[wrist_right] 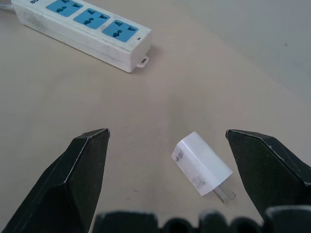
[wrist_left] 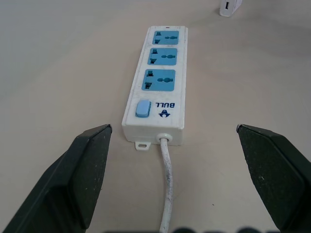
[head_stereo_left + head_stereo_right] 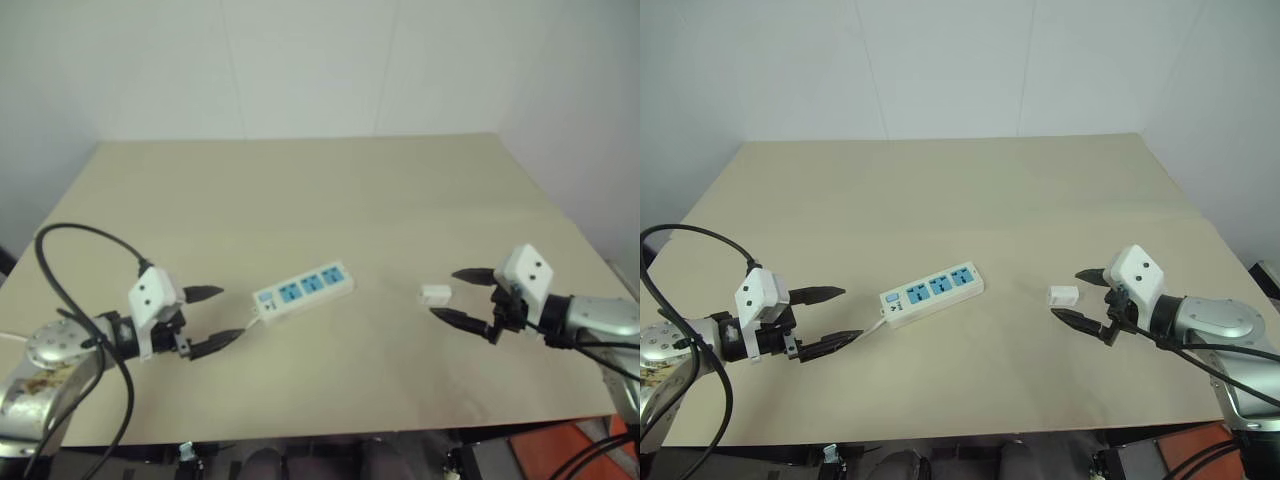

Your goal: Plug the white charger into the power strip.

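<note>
Right wrist view, white charger (image 1: 201,163) prongs visible

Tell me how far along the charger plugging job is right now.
Nothing is done yet. The white charger lies loose on the table, apart from the power strip, whose three sockets are empty. The right gripper is open around the charger, not gripping; the left gripper is open at the strip's cord end. Grasping and plugging remain.

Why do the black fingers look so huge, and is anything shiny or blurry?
Left wrist view: fingers loom large, being nearest the camera; long white three-socket power strip looks sharp. Right wrist view: small white charger block clear, soft shadow beside it. Eye views: even light, no glare.
</note>
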{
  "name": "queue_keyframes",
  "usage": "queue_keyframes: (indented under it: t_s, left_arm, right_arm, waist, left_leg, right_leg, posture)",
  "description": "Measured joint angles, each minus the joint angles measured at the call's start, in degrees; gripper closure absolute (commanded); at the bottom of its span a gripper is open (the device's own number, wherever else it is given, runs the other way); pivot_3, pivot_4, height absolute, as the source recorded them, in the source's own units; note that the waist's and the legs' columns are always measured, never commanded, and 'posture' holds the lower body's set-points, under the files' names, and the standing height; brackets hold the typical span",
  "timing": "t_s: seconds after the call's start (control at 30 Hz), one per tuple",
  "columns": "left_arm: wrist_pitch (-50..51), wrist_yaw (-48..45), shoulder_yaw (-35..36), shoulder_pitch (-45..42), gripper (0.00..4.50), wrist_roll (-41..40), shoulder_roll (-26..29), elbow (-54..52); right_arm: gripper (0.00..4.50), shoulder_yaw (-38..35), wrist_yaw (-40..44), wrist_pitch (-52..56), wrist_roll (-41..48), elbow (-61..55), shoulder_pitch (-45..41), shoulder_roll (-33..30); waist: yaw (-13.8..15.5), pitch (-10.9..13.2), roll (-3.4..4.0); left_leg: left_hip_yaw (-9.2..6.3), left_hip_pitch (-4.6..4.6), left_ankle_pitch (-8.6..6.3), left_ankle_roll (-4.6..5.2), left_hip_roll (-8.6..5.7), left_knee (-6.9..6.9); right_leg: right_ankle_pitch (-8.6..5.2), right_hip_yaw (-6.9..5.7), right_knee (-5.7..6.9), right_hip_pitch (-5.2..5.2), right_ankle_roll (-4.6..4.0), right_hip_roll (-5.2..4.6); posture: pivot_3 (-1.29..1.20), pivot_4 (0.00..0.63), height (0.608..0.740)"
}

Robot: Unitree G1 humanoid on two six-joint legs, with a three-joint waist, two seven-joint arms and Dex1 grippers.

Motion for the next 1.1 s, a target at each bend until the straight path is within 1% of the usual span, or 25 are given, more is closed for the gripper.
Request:
queue_keyframes:
  t_s: [0.37, 0.47, 0.53, 0.7, 0.8, 0.87, 1.1]
  left_arm:
    - [0.01, -0.01, 0.00, -0.04, 0.02, 0.00, 0.00, 0.01]
    - [-0.07, 0.08, -0.71, -1.58, 0.02, 0.11, -0.87, 1.08]
    - [-0.84, 0.05, -2.42, -3.25, 0.02, 0.57, -1.94, 2.93]
    - [-6.36, 0.46, -7.03, -13.04, 0.02, 4.31, -7.68, 13.38]
    - [-16.95, -1.96, -10.12, -18.33, 0.02, 7.65, -13.48, 24.34]
    - [-21.83, -3.26, -12.19, -20.84, 0.02, 9.56, -16.18, 30.98]
    - [-32.20, -7.36, -15.26, -27.73, 0.02, 13.47, -20.63, 46.81]
  right_arm:
    - [0.00, 0.00, 0.79, -0.01, -0.01, 0.06, -0.38, 0.00]
    - [0.00, 0.00, 0.78, -0.01, 0.01, 0.06, -0.40, 0.02]
    - [0.00, 0.00, 0.77, -0.02, 0.01, 0.05, -0.46, 0.09]
    - [0.00, 0.64, 0.67, -0.01, 0.00, 0.13, -1.54, 0.64]
    - [0.00, 1.69, 0.58, -0.01, 0.01, 0.21, -2.70, 1.16]
    - [0.00, 1.78, 0.48, -0.01, 0.02, 0.25, -3.17, 1.51]
    - [0.00, 1.76, -0.41, 0.23, 0.04, -0.17, -3.10, 1.85]
  waist:
    - [0.01, 0.00, 0.00]
    - [0.02, 0.00, 0.00]
    - [0.06, 0.00, 0.00]
    - [0.29, -0.01, -0.01]
    - [0.26, -0.01, -0.02]
    - [0.18, -0.01, -0.03]
    - [0.11, -0.02, -0.04]
  left_leg:
    - [0.00, 0.00, 0.00, 0.00, 0.00, 0.00]
    - [0.00, 0.01, 0.00, 0.00, -0.01, 0.02]
    - [-0.01, 0.01, 0.00, 0.00, -0.01, 0.03]
    - [-0.05, -0.01, 0.00, 0.00, -0.06, 0.08]
    - [-0.04, -0.03, 0.00, 0.00, -0.09, 0.07]
    - [-0.05, -0.05, 0.00, 0.00, -0.09, 0.09]
    - [-0.05, -0.06, 0.00, 0.00, -0.10, 0.11]
  right_leg:
    - [0.00, 0.00, 0.00, 0.00, 0.00, 0.00]
    - [0.00, 0.00, 0.02, 0.02, 0.00, 0.00]
    - [0.01, -0.02, 0.02, 0.04, 0.00, 0.00]
    - [0.08, -0.06, 0.00, 0.08, 0.05, -0.02]
    - [0.11, -0.06, -0.05, 0.06, 0.05, -0.03]
    - [0.14, -0.06, -0.04, 0.05, 0.05, -0.03]
    - [0.16, -0.06, -0.03, 0.06, 0.08, -0.04]
  posture:
    - [0.00, 0.150, 0.740]
    - [0.00, 0.150, 0.740]
    - [0.00, 0.150, 0.740]
    - [0.00, 0.150, 0.740]
    - [0.00, 0.150, 0.740]
    - [0.00, 0.150, 0.740]
    - [0.00, 0.150, 0.740]
